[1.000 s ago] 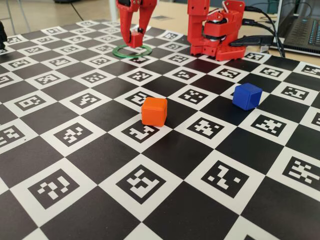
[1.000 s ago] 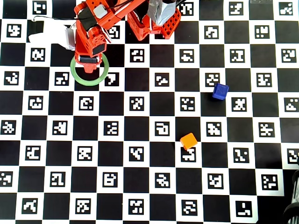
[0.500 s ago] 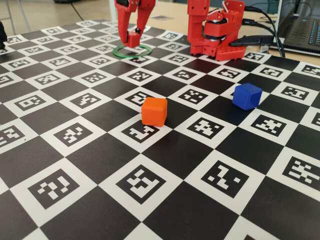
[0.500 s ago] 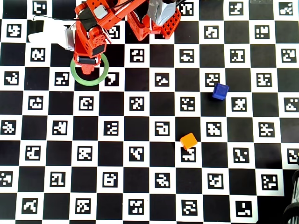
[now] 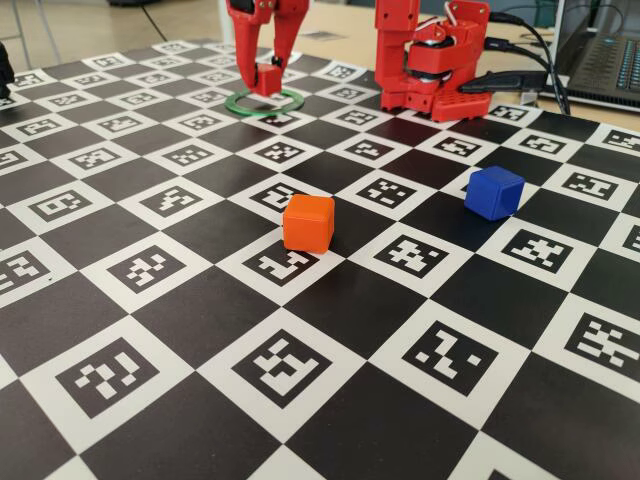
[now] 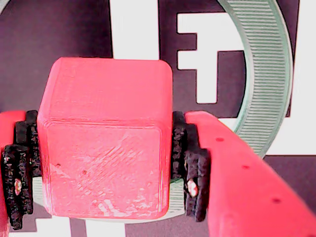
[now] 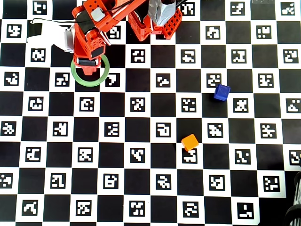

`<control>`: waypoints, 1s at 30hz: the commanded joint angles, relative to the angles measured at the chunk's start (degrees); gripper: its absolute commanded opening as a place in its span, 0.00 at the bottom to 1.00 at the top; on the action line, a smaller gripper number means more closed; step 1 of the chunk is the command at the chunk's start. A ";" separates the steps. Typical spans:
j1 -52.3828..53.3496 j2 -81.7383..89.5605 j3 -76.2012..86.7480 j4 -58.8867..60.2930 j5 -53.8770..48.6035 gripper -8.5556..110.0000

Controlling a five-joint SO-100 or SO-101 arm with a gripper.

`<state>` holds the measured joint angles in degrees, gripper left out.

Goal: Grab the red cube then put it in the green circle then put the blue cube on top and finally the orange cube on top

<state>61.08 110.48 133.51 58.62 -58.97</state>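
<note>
My gripper point(image 6: 103, 173) is shut on the red cube point(image 6: 106, 138), with black pads point(image 6: 190, 168) pressed on both sides. In the fixed view the gripper point(image 5: 268, 80) holds the red cube point(image 5: 268, 78) low over the green circle point(image 5: 263, 101) at the far end of the board. Whether the cube touches the board I cannot tell. From overhead the gripper point(image 7: 87, 66) covers the cube and stands over the green circle point(image 7: 75, 77). The green circle point(image 6: 266, 74) curves round to the right in the wrist view. The orange cube point(image 5: 308, 222) point(image 7: 190, 141) and blue cube point(image 5: 494, 192) point(image 7: 222, 92) sit apart on the board.
The board is a black and white checker of printed markers point(image 5: 300, 370). The red arm base point(image 5: 430, 60) point(image 7: 157, 19) stands at the far edge, right of the ring. A laptop point(image 5: 605, 55) and cables lie behind it at the far right.
The gripper with the red cube has shifted only slightly over the green circle. The orange and blue cubes have not moved.
</note>
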 commanded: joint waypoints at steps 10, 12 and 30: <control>-0.79 -1.58 -5.19 0.26 0.62 0.10; -0.79 -1.93 -5.10 -0.18 0.79 0.10; -0.79 -3.96 -2.64 -4.57 0.97 0.10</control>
<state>61.08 106.00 132.89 54.93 -58.10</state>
